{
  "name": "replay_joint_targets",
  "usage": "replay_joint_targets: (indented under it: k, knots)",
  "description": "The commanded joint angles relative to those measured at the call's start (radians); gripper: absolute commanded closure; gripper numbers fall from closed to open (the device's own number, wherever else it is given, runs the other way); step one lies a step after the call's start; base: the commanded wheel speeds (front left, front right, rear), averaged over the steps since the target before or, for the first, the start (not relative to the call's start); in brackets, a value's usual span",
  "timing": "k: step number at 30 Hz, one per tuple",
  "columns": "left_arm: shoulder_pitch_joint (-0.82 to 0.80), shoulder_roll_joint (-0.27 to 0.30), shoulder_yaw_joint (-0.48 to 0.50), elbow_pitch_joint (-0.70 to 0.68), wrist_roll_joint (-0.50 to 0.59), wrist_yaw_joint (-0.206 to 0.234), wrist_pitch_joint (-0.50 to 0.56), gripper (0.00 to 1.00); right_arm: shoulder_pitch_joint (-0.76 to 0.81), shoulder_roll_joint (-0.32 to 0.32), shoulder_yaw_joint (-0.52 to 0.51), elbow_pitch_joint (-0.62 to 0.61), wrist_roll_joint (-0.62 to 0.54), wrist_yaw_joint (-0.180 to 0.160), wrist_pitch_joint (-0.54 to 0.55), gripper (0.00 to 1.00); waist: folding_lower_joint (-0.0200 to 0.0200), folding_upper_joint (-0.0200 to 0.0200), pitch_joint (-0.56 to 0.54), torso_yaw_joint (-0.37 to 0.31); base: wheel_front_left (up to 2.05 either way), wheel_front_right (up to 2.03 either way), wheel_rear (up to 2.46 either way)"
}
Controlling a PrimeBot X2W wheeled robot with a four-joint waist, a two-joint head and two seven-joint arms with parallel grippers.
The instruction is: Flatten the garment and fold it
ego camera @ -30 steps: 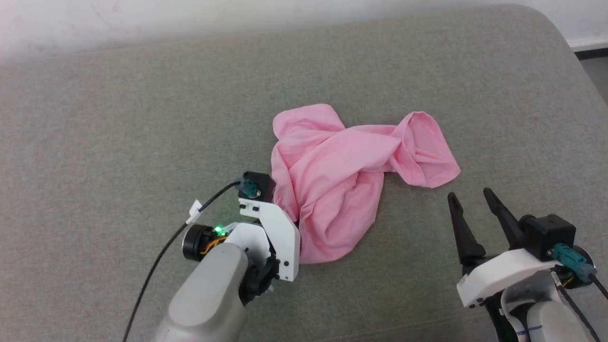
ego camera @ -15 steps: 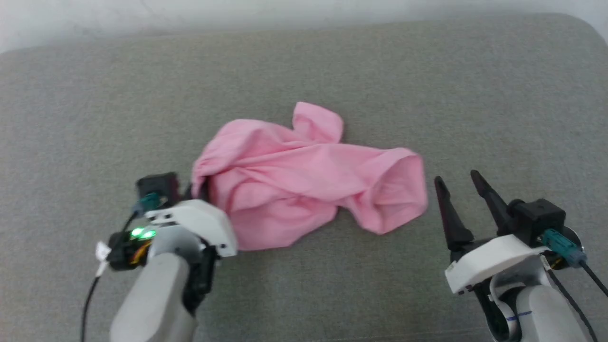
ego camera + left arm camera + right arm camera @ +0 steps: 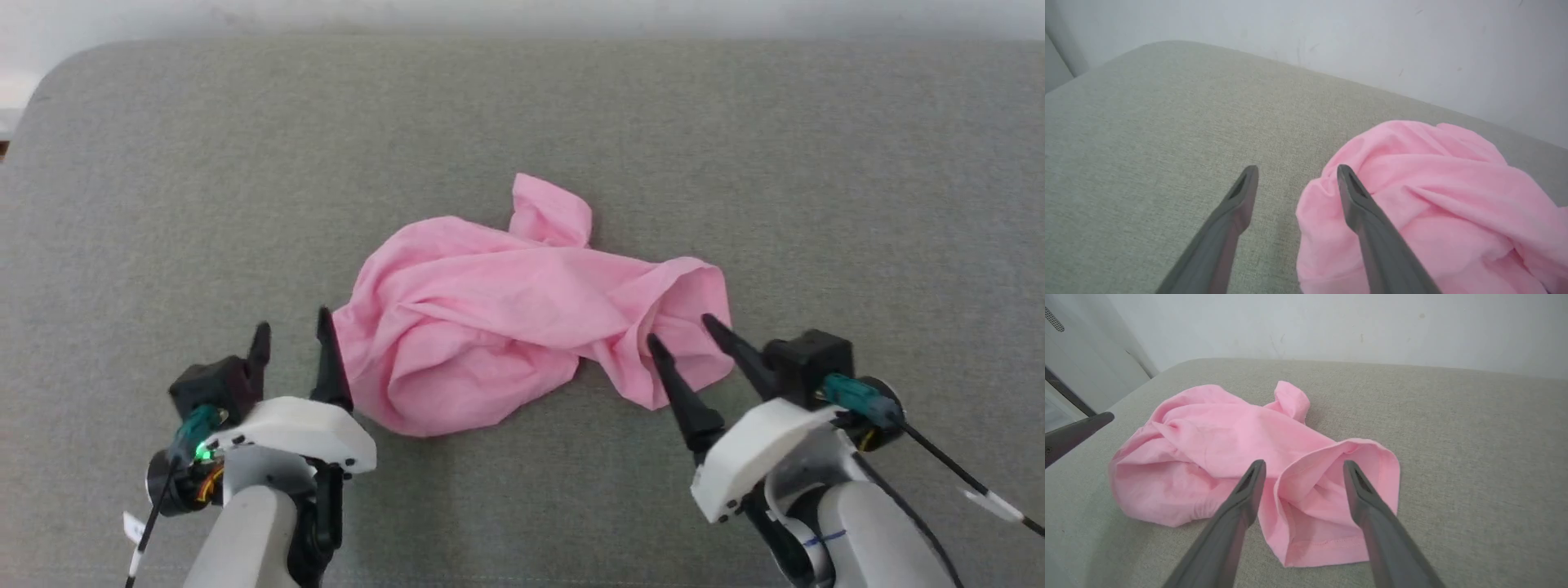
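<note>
Pink wrinkled garment (image 3: 506,327) lies bunched on grey cushion (image 3: 816,163).

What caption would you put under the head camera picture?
Open left gripper and open right gripper flank a crumpled pink garment on a grey cushion.

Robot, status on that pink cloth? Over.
Left gripper, jaws open, empty, beside garment's left edge. Right gripper, jaws open, empty, over its hemmed opening. Garment crumpled, unfolded. Nothing in the way.
</note>
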Motion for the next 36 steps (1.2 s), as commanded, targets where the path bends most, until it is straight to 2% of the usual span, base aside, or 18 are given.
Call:
replay_joint_targets:
  k: [1,4,8,9,10,11,12,13,18,22,25,30,35,36]
  knots:
    - [0.007,-0.005,0.01,-0.016,0.011,-0.007,-0.056,0.0,-0.022,0.001,0.007,0.01,0.011,-0.001,0.027,0.0,0.0,0.0,0.013,0.024,0.0,0.0,0.0]
    - [0.002,-0.018,0.014,-0.04,0.042,-0.016,-0.115,0.0,-0.047,0.001,0.031,0.039,0.016,-0.001,0.12,0.0,0.0,0.0,0.024,0.046,0.0,0.0,0.0]
    - [-0.003,-0.039,0.025,-0.057,0.071,-0.022,-0.127,0.0,-0.069,0.001,0.04,0.07,0.001,-0.001,0.215,0.0,0.0,0.0,0.033,0.064,0.0,0.0,0.0]
    - [-0.005,-0.047,0.029,-0.065,0.082,-0.025,-0.128,0.0,-0.073,0.001,0.04,0.082,-0.005,-0.001,0.247,0.1,0.0,0.0,0.035,0.069,0.0,0.0,0.0]
    - [-0.004,-0.056,0.034,-0.074,0.094,-0.029,-0.129,0.0,-0.075,0.001,0.042,0.091,-0.009,-0.001,0.275,0.52,0.0,0.0,0.036,0.075,0.0,0.0,0.0]
    - [-0.002,-0.064,0.037,-0.082,0.104,-0.033,-0.129,0.0,-0.077,0.001,0.04,0.096,-0.012,-0.001,0.293,0.67,0.0,0.0,0.038,0.079,0.0,0.0,0.0]
    - [0.0,-0.072,0.041,-0.087,0.11,-0.039,-0.129,0.0,-0.079,0.001,0.037,0.098,-0.014,-0.001,0.304,0.92,0.0,0.0,0.04,0.083,0.0,0.0,0.0]
    - [0.003,-0.079,0.044,-0.089,0.116,-0.047,-0.129,0.0,-0.079,0.001,0.033,0.098,-0.017,-0.001,0.311,1.0,0.0,0.0,0.042,0.085,0.0,0.0,0.0]
    - [0.015,-0.1,0.066,-0.078,0.138,-0.072,-0.129,0.0,-0.066,0.001,0.003,0.086,0.002,-0.001,0.303,1.0,0.0,0.0,0.04,0.083,0.0,0.0,0.0]
    - [0.023,-0.109,0.085,-0.064,0.152,-0.084,-0.129,0.0,-0.016,0.001,-0.075,0.053,-0.001,-0.001,0.294,1.0,0.0,0.0,0.02,0.074,0.0,0.0,0.0]
    - [0.031,-0.113,0.096,-0.055,0.161,-0.092,-0.129,0.0,0.056,0.001,-0.164,0.0,-0.017,-0.001,0.306,1.0,0.0,0.0,-0.002,0.07,0.0,0.0,0.0]
    - [0.049,-0.117,0.109,-0.045,0.172,-0.106,-0.129,0.0,0.192,0.001,-0.392,-0.106,-0.077,-0.001,0.352,1.0,0.0,0.0,-0.027,0.05,0.0,0.0,0.0]
    - [0.05,-0.116,0.11,-0.026,0.183,-0.125,-0.129,0.0,0.238,0.001,-0.531,-0.094,-0.089,-0.001,0.381,1.0,0.0,0.0,-0.035,0.019,0.0,0.0,0.0]
    - [0.049,-0.117,0.108,-0.022,0.185,-0.129,-0.129,0.0,0.236,0.001,-0.541,-0.084,-0.076,-0.001,0.374,0.61,0.0,0.0,-0.037,0.013,0.0,0.0,0.0]
